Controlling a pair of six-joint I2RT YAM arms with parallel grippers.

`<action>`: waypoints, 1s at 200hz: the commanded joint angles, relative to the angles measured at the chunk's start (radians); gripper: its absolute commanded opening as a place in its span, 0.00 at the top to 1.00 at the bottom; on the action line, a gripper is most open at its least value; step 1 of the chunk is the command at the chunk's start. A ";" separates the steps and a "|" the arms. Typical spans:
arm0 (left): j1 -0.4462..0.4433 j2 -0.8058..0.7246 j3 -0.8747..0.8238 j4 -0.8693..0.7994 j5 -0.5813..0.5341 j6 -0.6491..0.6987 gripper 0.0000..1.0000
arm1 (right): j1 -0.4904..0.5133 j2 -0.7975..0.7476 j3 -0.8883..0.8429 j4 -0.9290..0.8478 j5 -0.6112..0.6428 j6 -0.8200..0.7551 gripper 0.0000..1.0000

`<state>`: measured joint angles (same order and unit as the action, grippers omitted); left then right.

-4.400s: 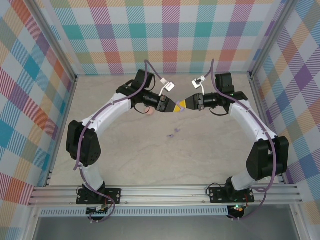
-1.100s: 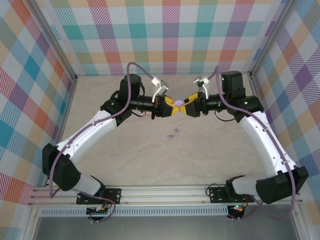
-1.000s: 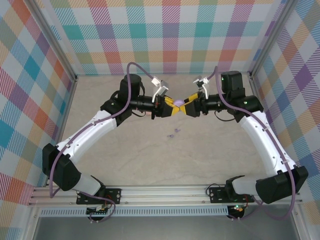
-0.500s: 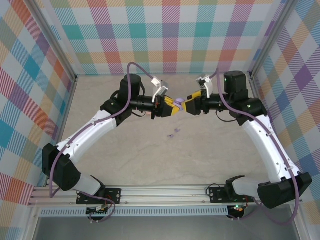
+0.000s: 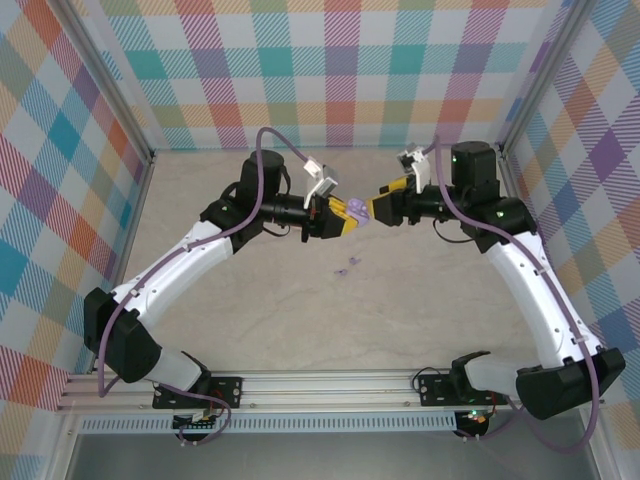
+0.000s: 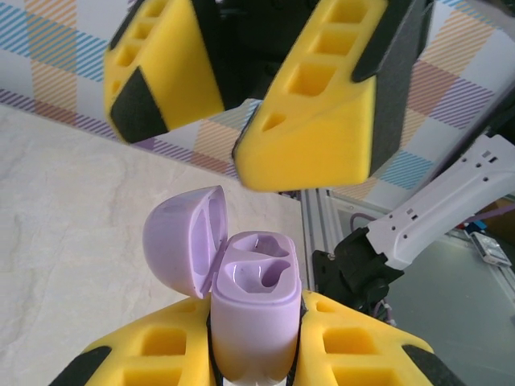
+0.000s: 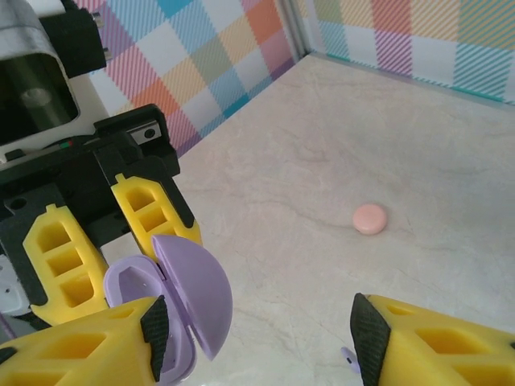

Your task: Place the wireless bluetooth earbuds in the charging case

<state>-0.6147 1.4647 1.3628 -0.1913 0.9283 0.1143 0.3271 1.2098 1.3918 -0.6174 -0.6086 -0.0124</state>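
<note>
Nearest the arm bases, two lilac earbuds [image 5: 347, 268] lie loose on the bare tabletop [image 5: 300, 320]. They are close together and well apart from both hands, so neither is in the case yet.

Above and beyond them the left hand [image 5: 336, 214] is closed on the lilac charging case [image 6: 256, 310]. It pinches the body from both sides so the mouth points away from the wrist, a grip that looks chosen to steady the case in the air and leave its top free. The lid [image 6: 181, 241] is swung open to one side on its hinge, and the two moulded wells inside are empty (glossy, nothing seated in them).

Just past the case is the right hand [image 6: 229, 92], fingers spread wide and holding nothing. In the right wrist view one of its yellow fingers sits just beside the open lid, though I cannot tell whether it touches. My reading is that an empty, open hand facing a held, open case sets up the picking — it is the one free to go down for the earbuds.

Farther off in the right wrist view, a small pink disc [image 7: 369, 218] rests alone on the tabletop, toward the plaid wall [image 5: 340, 70].
</note>
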 commanded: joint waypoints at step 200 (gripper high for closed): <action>0.063 -0.209 -0.212 0.066 -0.072 -0.124 0.89 | 0.029 0.481 -0.173 -0.079 0.206 0.017 0.46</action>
<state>-0.5598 1.2873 1.1736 -0.1287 0.8677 0.0151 0.3283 1.6264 1.1507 -0.6575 -0.3965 0.1013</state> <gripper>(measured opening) 0.221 0.537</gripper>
